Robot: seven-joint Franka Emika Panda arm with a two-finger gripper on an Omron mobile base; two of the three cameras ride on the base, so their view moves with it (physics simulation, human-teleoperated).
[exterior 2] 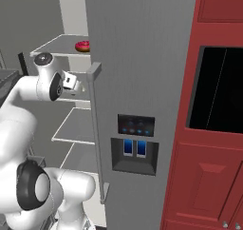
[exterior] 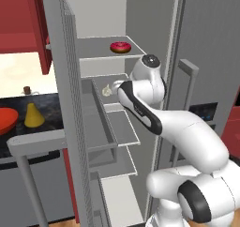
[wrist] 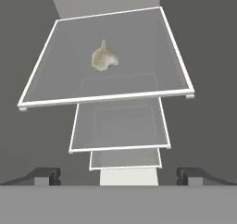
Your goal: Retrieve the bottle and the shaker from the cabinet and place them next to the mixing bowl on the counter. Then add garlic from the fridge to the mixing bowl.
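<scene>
The grey fridge [exterior: 206,43] stands with its door swung open to the left, showing pale grey shelves stacked one above another. The white robot arm rises from below and reaches into the open compartment at the height of the second shelf [wrist: 152,56]. The garlic [wrist: 104,57], a small whitish lumpy bulb, lies on that shelf, a little left of its middle and away from the white front edge; from the left base view the same bulb [exterior: 107,90] sits just beyond the arm's hand, near but not touching it. In the hand view the gripper [wrist: 118,174] has its jaws spread wide apart with nothing between them, the two dark fingertips [wrist: 44,174] standing at the lower left and lower right, above the shelves below. One shelf up, a pink-iced doughnut [exterior: 120,47] rests near the front right corner of the top shelf. To the left of the fridge door, on the black counter [exterior: 49,106], the red-orange mixing bowl [exterior: 7,119] sits at the left edge of the left base view, with the yellow cone-based bottle [exterior: 33,115] just beside it on its right.
</scene>
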